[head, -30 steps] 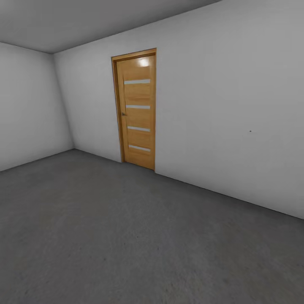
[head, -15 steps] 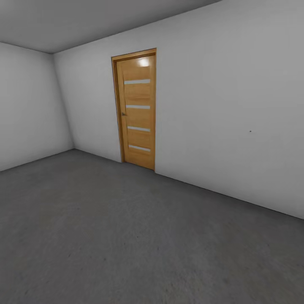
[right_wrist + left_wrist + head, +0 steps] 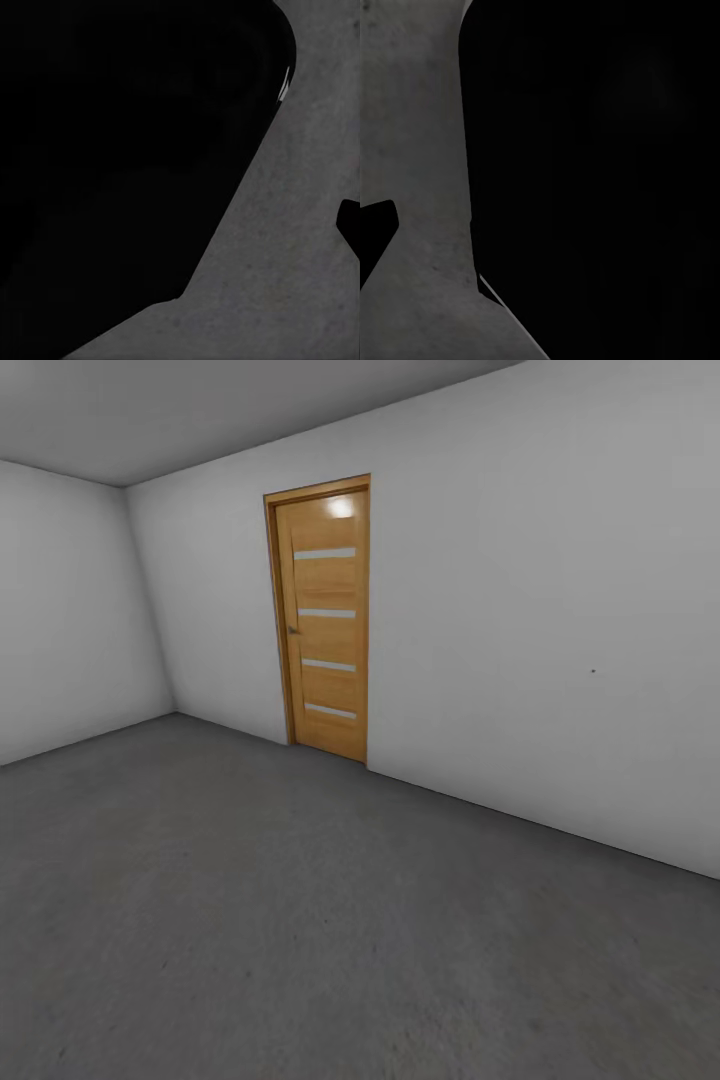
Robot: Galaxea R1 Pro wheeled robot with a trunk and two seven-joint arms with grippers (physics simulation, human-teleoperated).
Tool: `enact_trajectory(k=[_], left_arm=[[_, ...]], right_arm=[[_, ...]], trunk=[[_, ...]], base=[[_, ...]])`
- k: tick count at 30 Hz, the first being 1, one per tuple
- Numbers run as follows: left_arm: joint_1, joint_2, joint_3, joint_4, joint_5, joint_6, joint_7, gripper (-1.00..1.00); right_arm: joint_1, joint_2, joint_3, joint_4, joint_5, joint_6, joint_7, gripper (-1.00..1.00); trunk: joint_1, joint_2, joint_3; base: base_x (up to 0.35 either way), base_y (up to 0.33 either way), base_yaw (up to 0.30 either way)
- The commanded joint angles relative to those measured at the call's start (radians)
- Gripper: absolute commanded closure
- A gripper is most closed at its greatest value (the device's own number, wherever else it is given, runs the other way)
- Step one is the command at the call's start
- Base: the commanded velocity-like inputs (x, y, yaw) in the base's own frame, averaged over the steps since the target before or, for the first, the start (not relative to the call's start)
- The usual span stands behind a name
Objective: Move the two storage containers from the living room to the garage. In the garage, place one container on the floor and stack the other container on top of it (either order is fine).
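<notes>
Room: I am looking at the garage, with plain white walls [image 3: 560, 610] and a rough dark grey concrete floor [image 3: 300, 920] spread wide ahead of me.
Door: an orange-wood door with four pale horizontal slits [image 3: 327, 625] stands shut in the far wall, near the corner.
Containers: I see neither orange-red bin in my head view, so I cannot say from here where they are or whether anything lies in them.
Left wrist: a large black shape [image 3: 600, 172] blocks most of the picture, with grey concrete beside it; I cannot tell what it is.
Right wrist: the same, a big dark mass [image 3: 120, 157] over grey concrete.
Grippers: I cannot tell whether either one is released, clenched or grasping something.
Step in hand: I judge that I am standing still, not travelling.
Doing it well: I would tilt the head down to check my arms first, then pick a spot on the open concrete well apart from the walls and door, so the second bin can be lowered squarely onto the first.
</notes>
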Motion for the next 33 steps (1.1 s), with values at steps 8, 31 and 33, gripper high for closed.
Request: enact_trajectory(k=[8,31,33], left_arm=[[0.000,0.000,0.000,0.000,0.001,0.000,0.000,-1.00],[0.000,0.000,0.000,0.000,0.001,0.000,0.000,-1.00],[0.000,0.000,0.000,0.000,0.001,0.000,0.000,-1.00]], right_arm=[[0.000,0.000,0.003,0.000,0.001,0.000,0.001,-1.00],[0.000,0.000,0.003,0.000,0.001,0.000,0.001,-1.00],[0.000,0.000,0.003,0.000,0.001,0.000,0.001,-1.00]], trunk=[[0.000,0.000,-0.001],[0.000,0.000,-0.001],[0.000,0.000,-0.001]], base=[[0.000,0.000,0.000],[0.000,0.000,0.000],[0.000,0.000,0.000]])
